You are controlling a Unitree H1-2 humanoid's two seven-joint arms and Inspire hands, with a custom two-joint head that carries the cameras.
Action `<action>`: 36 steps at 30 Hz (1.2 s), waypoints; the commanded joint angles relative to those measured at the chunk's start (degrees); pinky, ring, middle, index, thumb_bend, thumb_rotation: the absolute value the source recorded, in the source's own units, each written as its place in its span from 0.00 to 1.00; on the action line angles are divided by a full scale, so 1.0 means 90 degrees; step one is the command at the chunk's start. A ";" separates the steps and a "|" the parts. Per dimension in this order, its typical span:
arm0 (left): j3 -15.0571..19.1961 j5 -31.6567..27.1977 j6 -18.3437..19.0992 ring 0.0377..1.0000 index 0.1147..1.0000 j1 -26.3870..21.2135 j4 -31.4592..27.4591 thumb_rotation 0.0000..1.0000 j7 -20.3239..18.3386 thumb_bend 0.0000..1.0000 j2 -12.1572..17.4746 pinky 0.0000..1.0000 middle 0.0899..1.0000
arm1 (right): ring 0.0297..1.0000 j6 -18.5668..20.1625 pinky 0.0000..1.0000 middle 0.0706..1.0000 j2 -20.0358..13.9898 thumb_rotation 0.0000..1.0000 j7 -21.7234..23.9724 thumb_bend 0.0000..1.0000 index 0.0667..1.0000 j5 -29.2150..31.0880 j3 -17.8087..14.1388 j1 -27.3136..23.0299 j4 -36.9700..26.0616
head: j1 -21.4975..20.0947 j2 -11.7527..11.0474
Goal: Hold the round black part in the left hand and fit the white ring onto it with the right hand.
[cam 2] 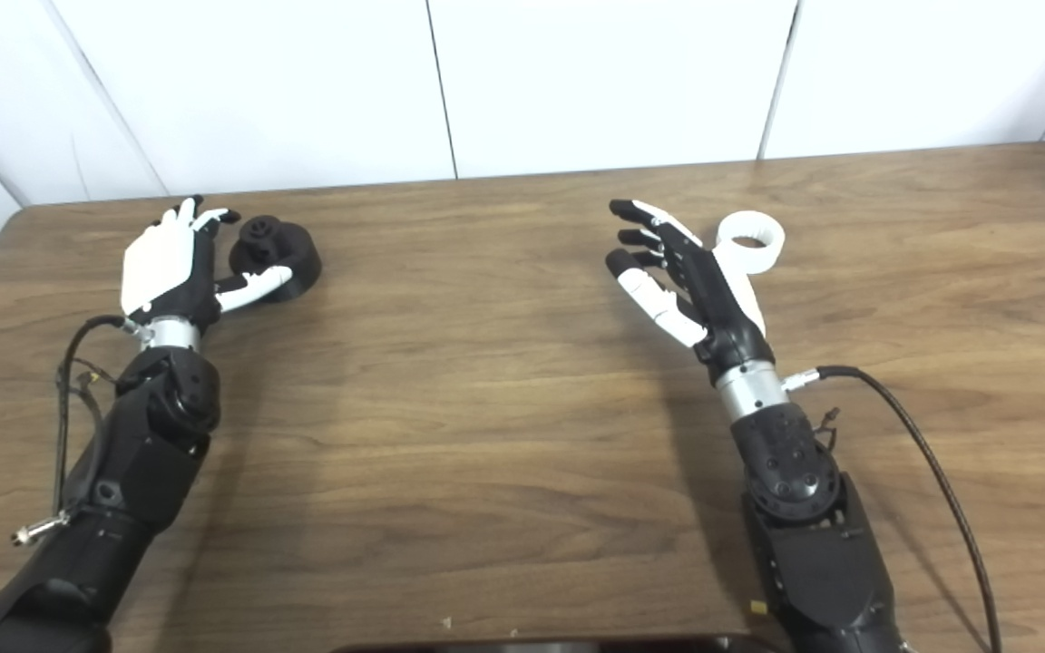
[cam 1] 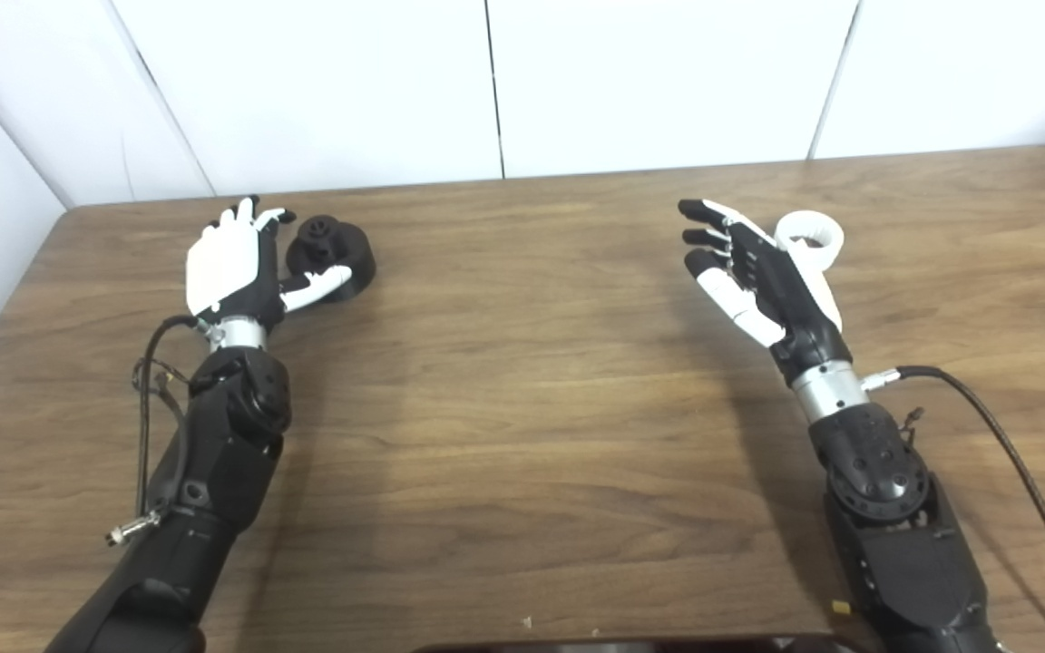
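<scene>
The round black part [cam 1: 334, 251] sits on the wooden table at the far left, a knob sticking up from its top. My left hand [cam 1: 234, 265] is open right beside it, fingers apart, the thumb reaching along the part's front edge; I cannot tell whether it touches. The white ring [cam 1: 810, 236] lies flat on the table at the right. My right hand [cam 1: 754, 277] is open just left of and in front of the ring, fingers spread and holding nothing. The ring also shows in the right eye view [cam 2: 750, 239].
The wooden table [cam 1: 522, 408] ends at a white panelled wall behind. A black cable [cam 1: 1012, 453] runs from my right wrist toward the lower right. A dark object edge [cam 1: 622, 646] shows at the bottom middle.
</scene>
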 commanded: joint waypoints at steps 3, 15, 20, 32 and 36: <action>-0.0078 0.0026 0.0189 1.00 0.75 -0.0219 -0.0021 0.63 -0.0203 1.00 0.0147 1.00 1.00 | 0.81 -0.0128 0.75 0.87 -0.0017 0.79 -0.0043 0.60 0.82 0.0009 -0.0042 -0.0174 -0.0212 | -0.0035 0.0027; -0.0246 0.0041 0.0234 1.00 0.66 -0.0135 -0.0051 0.56 -0.0218 1.00 0.0121 1.00 1.00 | 0.81 -0.0133 0.73 0.87 -0.0040 0.76 -0.0020 0.60 0.82 0.0092 -0.0119 -0.0156 -0.0271 | -0.0023 0.0082; -0.0305 0.0071 0.0273 1.00 0.65 -0.0118 -0.0047 0.55 -0.0247 1.00 0.0137 1.00 1.00 | 0.80 -0.0118 0.72 0.87 -0.0038 0.77 -0.0031 0.60 0.82 0.0071 -0.0119 -0.0151 -0.0279 | -0.0056 0.0110; -0.0478 0.0030 0.0383 1.00 0.64 -0.0030 -0.0133 0.46 -0.0377 1.00 0.0101 1.00 1.00 | 0.80 0.0033 0.73 0.88 -0.0118 0.80 -0.0010 0.63 0.83 0.0019 -0.0164 -0.0119 -0.0416 | -0.0033 0.0156; -0.0508 0.0020 0.0299 1.00 0.64 0.0036 -0.0163 0.46 -0.0338 1.00 0.0085 1.00 1.00 | 0.80 0.0040 0.72 0.88 -0.0122 0.79 0.0003 0.62 0.83 0.0045 -0.0156 -0.0123 -0.0430 | -0.0024 0.0156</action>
